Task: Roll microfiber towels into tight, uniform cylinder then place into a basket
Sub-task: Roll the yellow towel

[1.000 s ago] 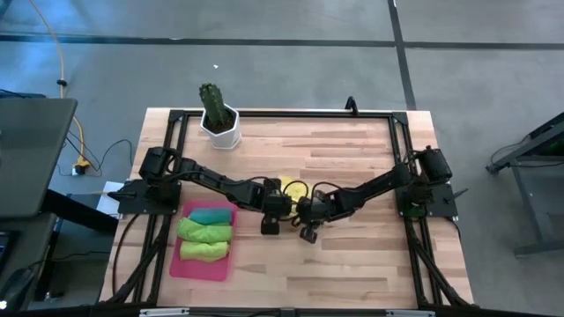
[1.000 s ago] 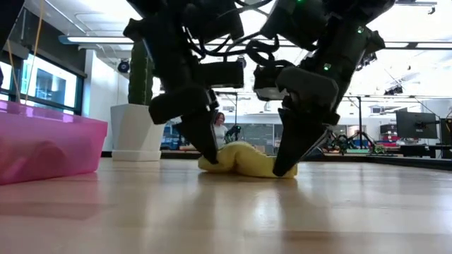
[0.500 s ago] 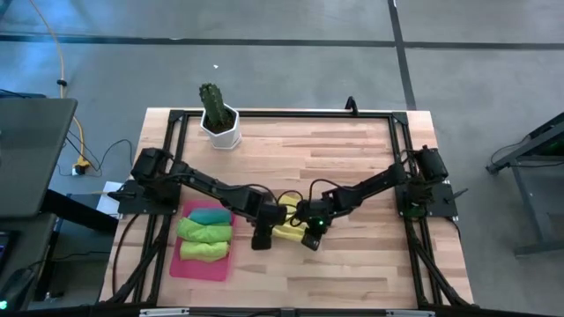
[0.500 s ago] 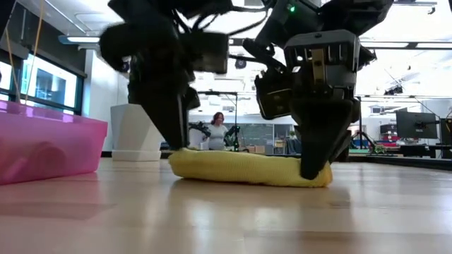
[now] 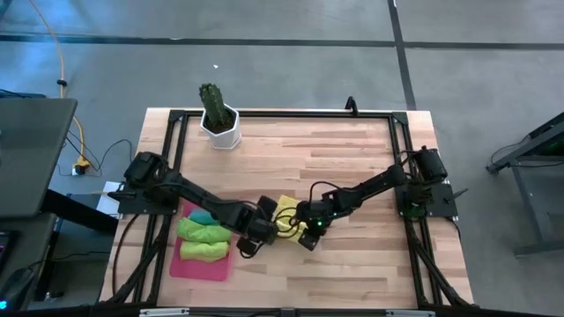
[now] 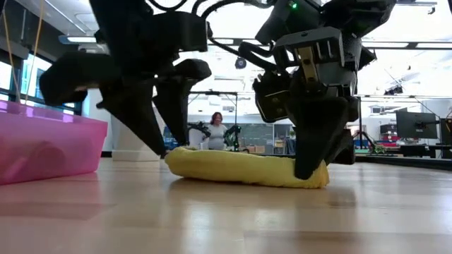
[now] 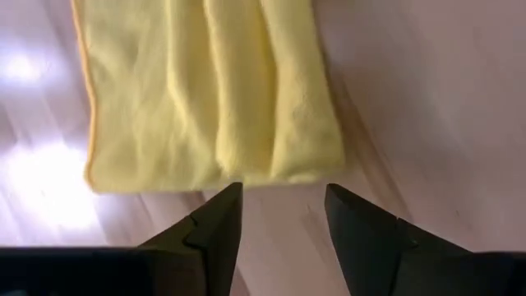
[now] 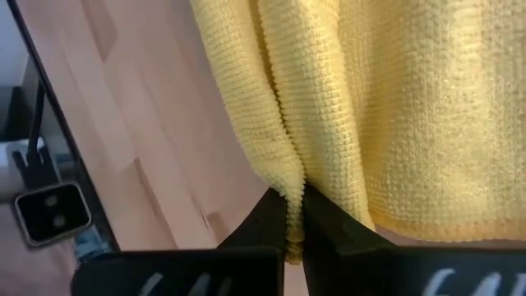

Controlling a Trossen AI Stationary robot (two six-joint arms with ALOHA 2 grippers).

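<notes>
The yellow towel lies on the table as a long, loosely pleated strip, also seen in the high view. My right gripper is shut on its right end. My left gripper stands open just short of the towel's left end, touching nothing. The pink basket at the near left holds a teal towel, a green towel and a lime green towel, each rolled. My right gripper pinches a raised fold at the yellow towel's right end between its two fingers. The fingers slant down from above and from the table's right. The cloth bunches into the grip, and the rest of the towel lies slack on the table.
A white pot with a cactus stands at the far left of the table. The pink basket's wall rises close to the left of my left gripper. Bare wood lies to the right of and beyond the towel.
The yellow towel was a bunched lump. It has been dragged toward the near edge and drawn out into a long strip. My left gripper has opened, let go of the towel's left end and moved toward the table's near left, rolling as it went. My right gripper has turned and moved toward the near edge, staying shut.
</notes>
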